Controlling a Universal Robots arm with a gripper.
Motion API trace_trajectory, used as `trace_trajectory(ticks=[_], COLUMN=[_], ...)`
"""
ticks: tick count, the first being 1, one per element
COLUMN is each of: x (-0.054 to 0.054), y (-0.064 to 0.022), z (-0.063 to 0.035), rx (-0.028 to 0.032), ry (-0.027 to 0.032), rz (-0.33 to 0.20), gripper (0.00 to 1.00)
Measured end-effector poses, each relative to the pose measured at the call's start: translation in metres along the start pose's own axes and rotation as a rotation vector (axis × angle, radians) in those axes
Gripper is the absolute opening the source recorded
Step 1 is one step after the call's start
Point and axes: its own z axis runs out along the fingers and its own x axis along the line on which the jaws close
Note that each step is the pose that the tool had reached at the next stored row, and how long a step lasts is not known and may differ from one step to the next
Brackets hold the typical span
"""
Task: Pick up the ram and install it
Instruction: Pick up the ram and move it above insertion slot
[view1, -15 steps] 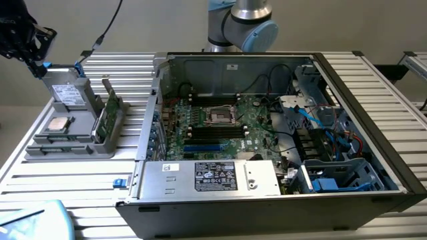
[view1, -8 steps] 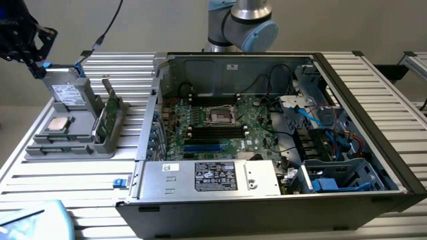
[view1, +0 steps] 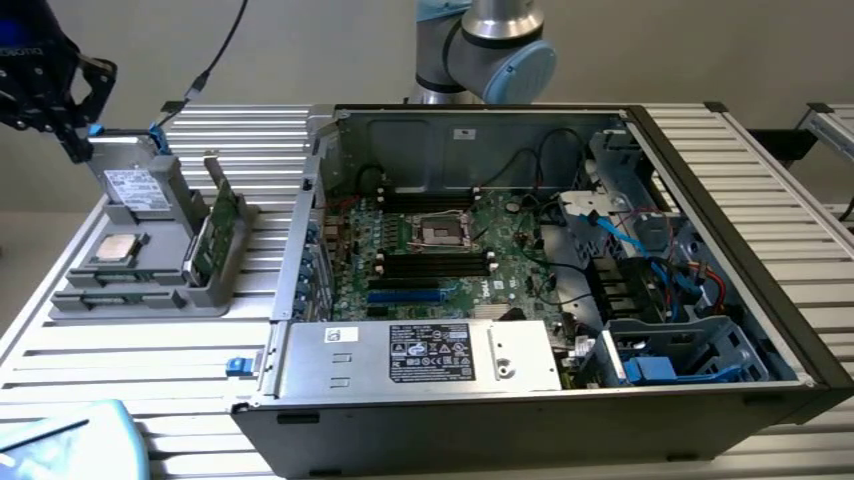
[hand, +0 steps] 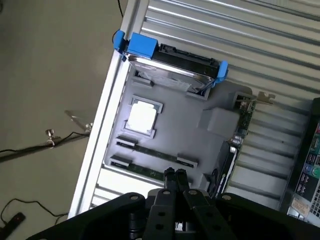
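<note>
— Since the long, narrow green circuit-board ram (hand: 155, 152) lies untouched in its groove on the grey moulded plastic holder (hand: 175, 131), just beside the square silver processor chip (hand: 142, 118), which step would the arm be on?

— The pick-up, at its approach, by the look of it. Nothing has been lifted, and the black memory slots (view1: 434, 262) inside the open black computer case (view1: 707, 405) appear unfilled.

— And the black two-fingered pincer (hand: 175, 173)?

— Its fingers are pressed together and grip nothing. It hangs above the holder, apart from the stick, over the ribbed aluminium bench (view1: 747, 150).

— So what does the grasp call for?

— Likely the fingers parting first, then lining up across the stick's thin edge. The groove looks tight, and a second similar strip seems to lie alongside, so the aim must be exact.
</note>
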Motion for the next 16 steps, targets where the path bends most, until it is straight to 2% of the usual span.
trace_trajectory(ticks=[16], x=[-0.0003], y=[-0.0003], z=[0.0067], rx=[0.0134], ry=[0.0129], rz=[-0.291], gripper=[0.11])
